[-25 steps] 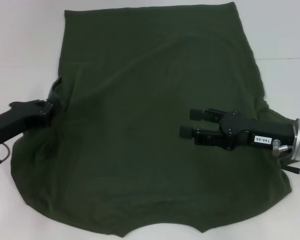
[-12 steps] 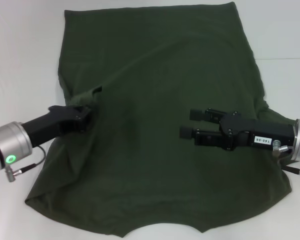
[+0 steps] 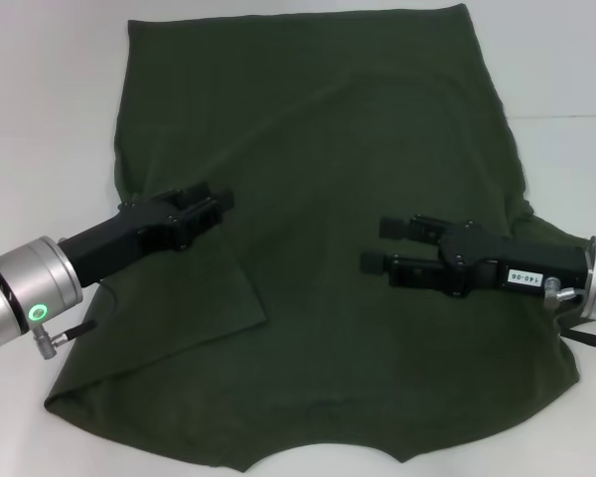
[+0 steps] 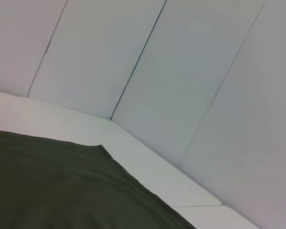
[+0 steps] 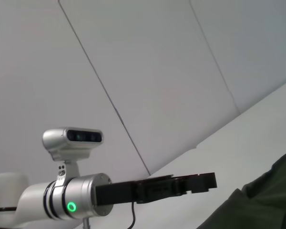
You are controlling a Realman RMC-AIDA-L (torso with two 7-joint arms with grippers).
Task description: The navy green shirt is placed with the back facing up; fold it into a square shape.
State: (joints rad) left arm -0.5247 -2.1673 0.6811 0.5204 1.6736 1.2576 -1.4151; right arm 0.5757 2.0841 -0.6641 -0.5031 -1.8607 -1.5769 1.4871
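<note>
While the shirt (image 3: 328,229) is spread flat on the white surface (image 3: 40,119), its left sleeve side is laid inward as a flap, apparently the first fold. The left gripper (image 3: 215,202) is held above that flap; its fingers are opening. The right gripper (image 3: 380,244) is held over the shirt's right half, fingers apart and empty.

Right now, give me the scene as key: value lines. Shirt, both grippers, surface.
shirt: navy green shirt spread on the white table, plain side up, no lettering showing
fold: left edge turned inward, folded flap lying on the body
left gripper: over the shirt's left part, above the flap
right gripper: open, empty, over the shirt's right half
collar: notch at near edge
</note>
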